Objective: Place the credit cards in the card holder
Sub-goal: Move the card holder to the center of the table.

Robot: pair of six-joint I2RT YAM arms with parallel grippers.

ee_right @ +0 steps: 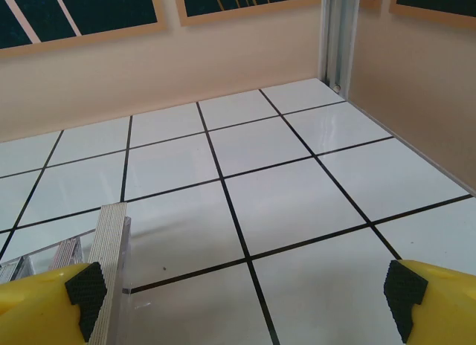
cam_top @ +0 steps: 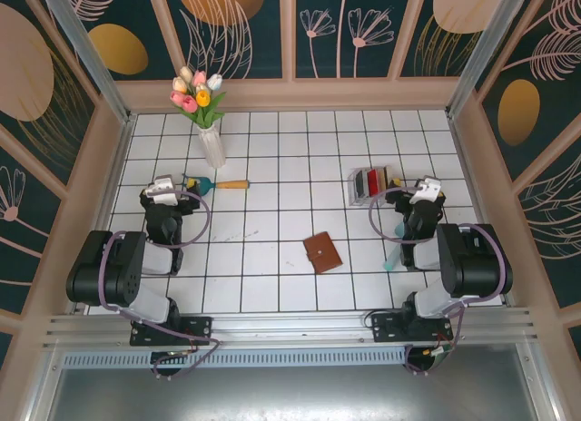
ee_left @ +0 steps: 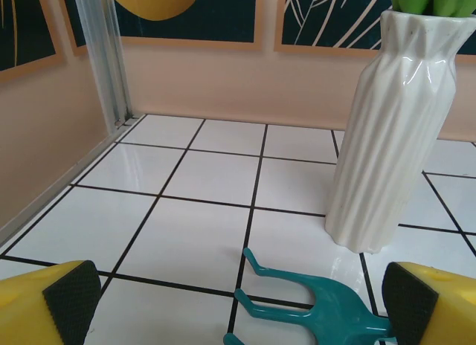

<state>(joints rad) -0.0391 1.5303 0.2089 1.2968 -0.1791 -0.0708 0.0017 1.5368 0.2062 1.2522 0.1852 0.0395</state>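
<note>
Left claw [ee_left: 239,304] spread wide, empty; teal rake [ee_left: 320,315] lies on surface [ee_left: 186,241] between its pads [ee_left: 71,300]. Right claw [ee_right: 245,300] spread wide, empty; clear rack [ee_right: 111,271] just beside it.

Bright, even light from above me; soft glare sheens the white tiled floor [ee_right: 349,129] and streaks the vase [ee_left: 394,122]. Shadows are faint; my left gripper [ee_left: 236,304] shows sharp pads [ee_left: 71,300].

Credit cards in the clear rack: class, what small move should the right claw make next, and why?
Probably shift the right claw left, over the credit cards. It stands open and empty just right of the clear rack, where the cards stand on edge. The brown wallet lies apart from the rack on the tiled table, so a card must be picked up first.
</note>
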